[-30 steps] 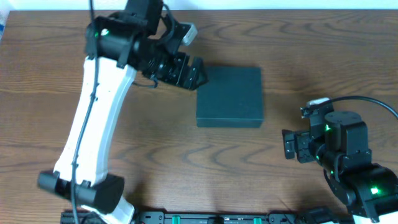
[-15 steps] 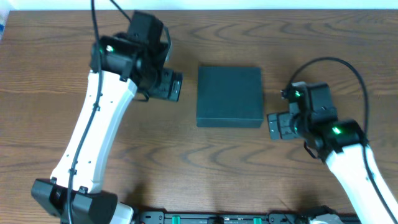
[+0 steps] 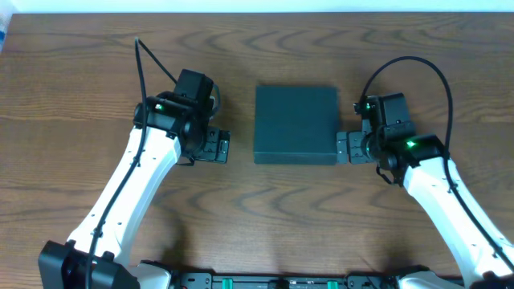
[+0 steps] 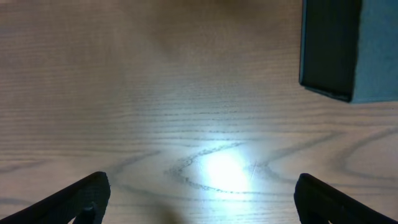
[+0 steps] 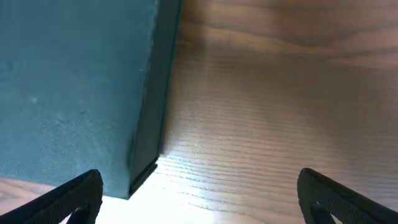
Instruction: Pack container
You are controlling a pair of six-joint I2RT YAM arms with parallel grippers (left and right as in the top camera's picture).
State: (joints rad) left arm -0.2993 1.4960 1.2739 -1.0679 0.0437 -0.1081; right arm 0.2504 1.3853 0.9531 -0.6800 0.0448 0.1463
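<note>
The container [image 3: 295, 124] is a dark teal-green square box lying shut in the middle of the table. My left gripper [image 3: 217, 146] hangs open over bare wood a little left of the box's front left corner, not touching it. The left wrist view shows the container [image 4: 354, 50] at the top right, well ahead of the open left gripper [image 4: 202, 205]. My right gripper [image 3: 347, 148] is open right beside the box's front right corner. In the right wrist view the container [image 5: 74, 81] fills the left side, its corner just ahead of the right gripper [image 5: 202, 202], which holds nothing.
The brown wooden table [image 3: 273, 217] stretches around the box on all sides. A black rail [image 3: 289, 281] with green pieces runs along the front edge between the two arm bases. A black cable [image 3: 418, 68] loops above the right wrist.
The left arm has swung from behind the box's back left corner down to its left side. The right arm has reached forward from the front right to the box's front right corner.
</note>
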